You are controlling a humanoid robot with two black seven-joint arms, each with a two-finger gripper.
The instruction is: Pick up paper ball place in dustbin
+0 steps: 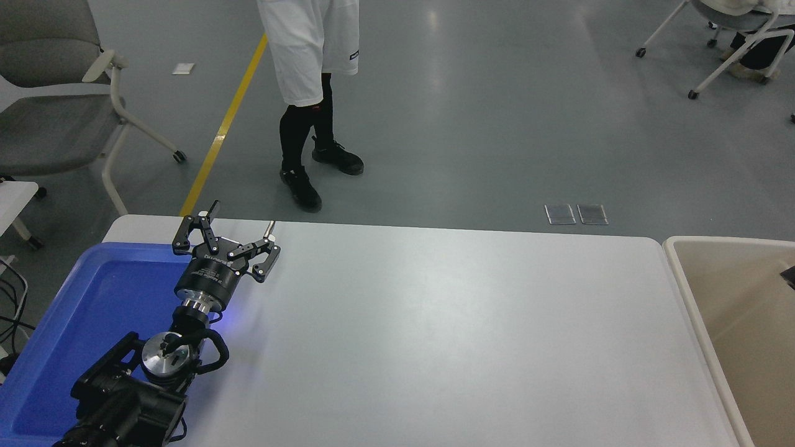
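Note:
The beige dustbin [677,254] with its cream rim stands at the table's right end, partly cut off by the picture's edge. The part of its inside that shows holds nothing; the paper ball is out of view. A small dark piece [789,276] pokes in at the right edge over the bin; it looks like part of my right arm, and I cannot make out more of it. My left gripper [242,215] is open and empty, parked at the lower left over the far corner of the blue tray [93,292].
The white table [435,323] lies between the tray and the bin. A person [310,43] in white shorts stands on the floor beyond the far edge. A grey chair [49,118] stands at the far left.

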